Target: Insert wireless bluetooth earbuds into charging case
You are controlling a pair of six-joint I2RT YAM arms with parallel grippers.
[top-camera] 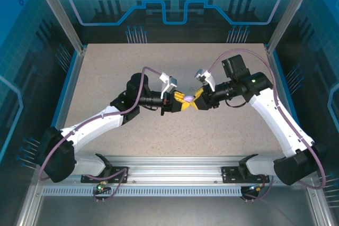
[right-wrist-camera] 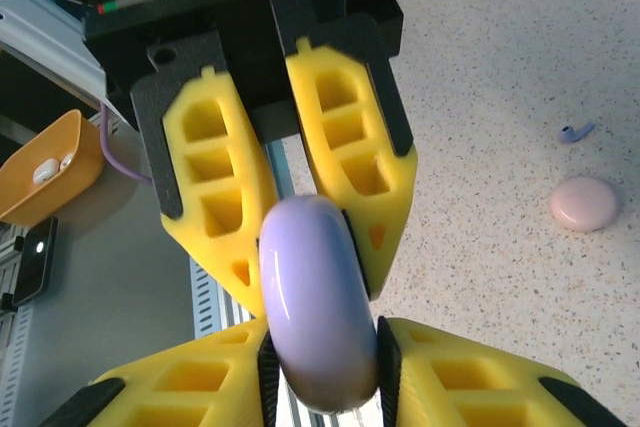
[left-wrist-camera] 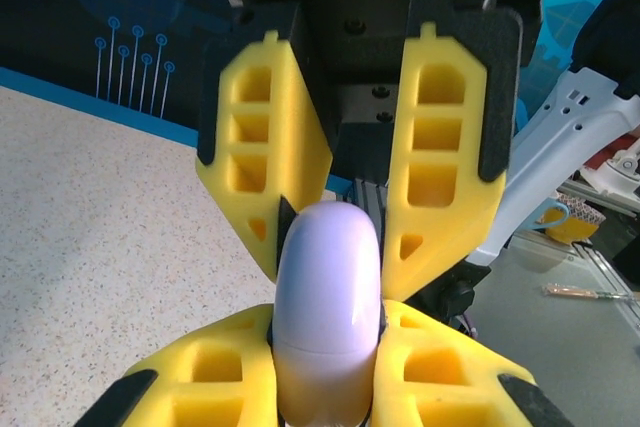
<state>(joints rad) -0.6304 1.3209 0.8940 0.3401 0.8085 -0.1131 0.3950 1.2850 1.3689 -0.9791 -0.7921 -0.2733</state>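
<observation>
We judge the step in hand to be opening the lavender case [top-camera: 188, 98] so that the purple earbud [right-wrist-camera: 572, 133] can go in. The case is held over the middle of the desk [top-camera: 132, 67], lid closed, between both grippers. The left gripper [top-camera: 183, 102], reaching in from 9 o'clock, is closed tight on one end of it. The right gripper [top-camera: 195, 99], from 3 o'clock, has its jaws on either side of the other end; we cannot tell whether they press the shell or merely flank it. For a clean opening, we advise that the left gripper anchor one half while the right gripper takes only the other half, pads clear of the seam, and swings it about the hinge rather than pulling straight. The glossy, rounded shell looks liable to slip. Count:

- two grippers
- two cases: the lavender case in hand, and one pink case [right-wrist-camera: 585, 204] lying on the desk at 3 o'clock from it in the right wrist view
- one purple earbud on the desk at 2 o'clock, near the pink case but apart from it
</observation>
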